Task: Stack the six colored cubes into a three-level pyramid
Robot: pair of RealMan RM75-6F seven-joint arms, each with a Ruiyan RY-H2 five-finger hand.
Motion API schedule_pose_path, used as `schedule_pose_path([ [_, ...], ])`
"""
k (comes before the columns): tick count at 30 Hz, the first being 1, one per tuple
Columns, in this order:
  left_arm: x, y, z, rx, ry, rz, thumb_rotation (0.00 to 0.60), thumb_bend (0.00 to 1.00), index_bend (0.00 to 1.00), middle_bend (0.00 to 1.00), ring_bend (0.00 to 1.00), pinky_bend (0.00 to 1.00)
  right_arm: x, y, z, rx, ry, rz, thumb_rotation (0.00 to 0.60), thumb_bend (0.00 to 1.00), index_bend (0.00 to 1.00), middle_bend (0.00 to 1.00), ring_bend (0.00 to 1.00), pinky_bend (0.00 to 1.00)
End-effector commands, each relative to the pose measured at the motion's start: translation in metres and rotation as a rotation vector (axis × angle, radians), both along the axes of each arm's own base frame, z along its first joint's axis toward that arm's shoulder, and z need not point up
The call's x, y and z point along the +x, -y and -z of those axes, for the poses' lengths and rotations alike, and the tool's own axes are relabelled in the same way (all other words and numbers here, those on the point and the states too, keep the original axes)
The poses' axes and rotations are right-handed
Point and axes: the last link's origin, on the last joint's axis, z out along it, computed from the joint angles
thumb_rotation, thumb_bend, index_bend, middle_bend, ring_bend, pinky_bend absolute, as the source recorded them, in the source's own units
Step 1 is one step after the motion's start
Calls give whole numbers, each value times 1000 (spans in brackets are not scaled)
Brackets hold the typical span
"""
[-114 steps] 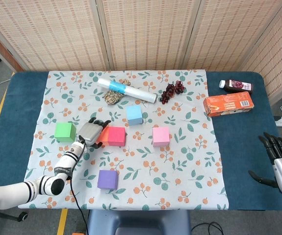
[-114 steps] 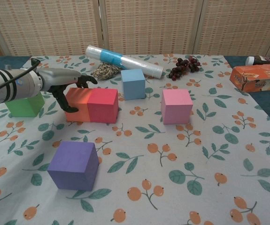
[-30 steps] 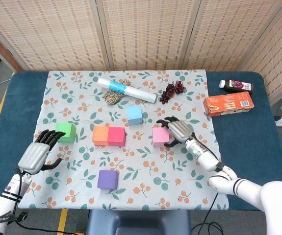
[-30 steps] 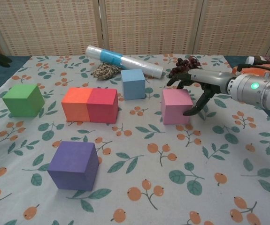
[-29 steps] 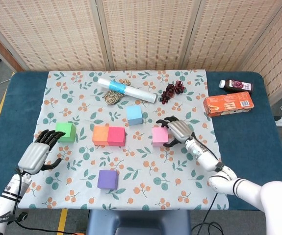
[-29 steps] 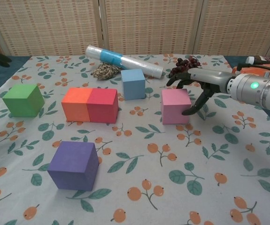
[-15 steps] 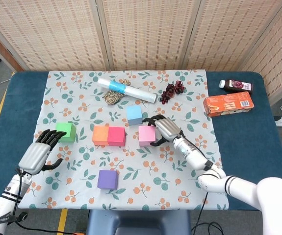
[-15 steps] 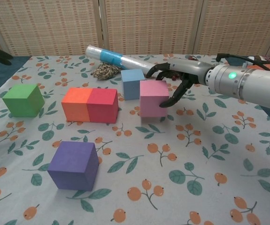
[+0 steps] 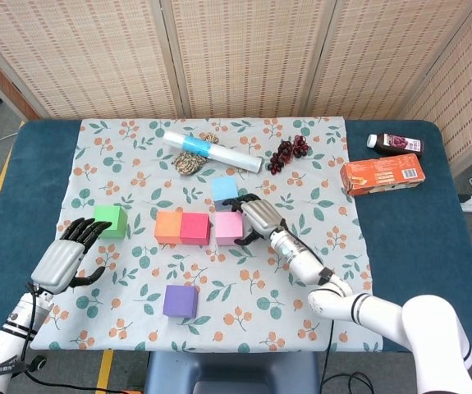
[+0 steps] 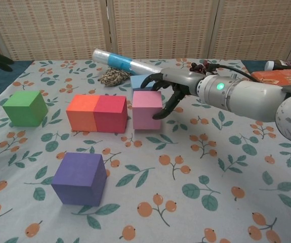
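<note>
Head view, lower left of frame: left hand [image 9: 63, 259] over the cloth's left edge, fingers spread wide, holding nothing; just right of it and higher, green cube [image 9: 109, 221] alone near the cloth's left side; purple cube [image 9: 180, 300] lower centre-left, well apart from the others; mid-frame, orange cube [image 9: 168, 227] and red cube [image 9: 194, 227] touching side by side; pink cube [image 9: 229, 228] just right of red, a narrow gap showing in the chest view; blue cube [image 9: 224, 190] behind pink, partly hidden by the hand in the chest view; right hand [image 9: 255, 217] at pink's right side, fingers curved over its top and thumb down on its front face near the right edge; whether it truly grips or only presses, cannot tell; upper centre: plastic roll [image 9: 212, 151], twine bundle [image 9: 189, 162] below it, grapes [image 9: 288, 153] to the right; right edge: orange carton [image 9: 382, 174], juice bottle [image 9: 395, 144] above it.
</note>
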Motion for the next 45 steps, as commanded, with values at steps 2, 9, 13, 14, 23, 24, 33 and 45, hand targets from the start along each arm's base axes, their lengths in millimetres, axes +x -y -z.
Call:
schedule_pose_path([
  [2,-1,0,0,-3,1,0,600,335,79,104,53,57,2,1,4,0,-5,1,600,102,166,366,140,114],
  [9,-3,0,-1,-6,7,-3,600,336,73,104,54,57,4,3,8,3,-4,3,600,102,156,366,140,114],
  [13,-3,0,0,-10,7,-3,600,336,72,104,53,57,6,3,11,4,0,2,600,102,147,366,140,114],
  [14,-3,1,0,-11,8,-3,600,336,71,104,53,57,7,3,12,4,1,1,600,102,146,366,140,114],
  [23,-4,1,0,-14,9,-6,600,334,68,100,53,53,7,3,15,11,-8,-10,600,102,44,352,97,78],
  [24,-4,1,0,-14,9,-6,600,333,67,99,53,51,6,2,15,11,-12,-14,600,102,16,326,72,58],
  [33,-3,2,-1,-11,8,0,600,334,56,92,48,48,-2,-4,6,36,-36,-25,600,102,0,105,0,0],
  [45,-4,7,-1,-5,7,5,600,335,50,90,46,48,-16,-17,-37,63,-103,-53,600,103,0,68,0,0],
])
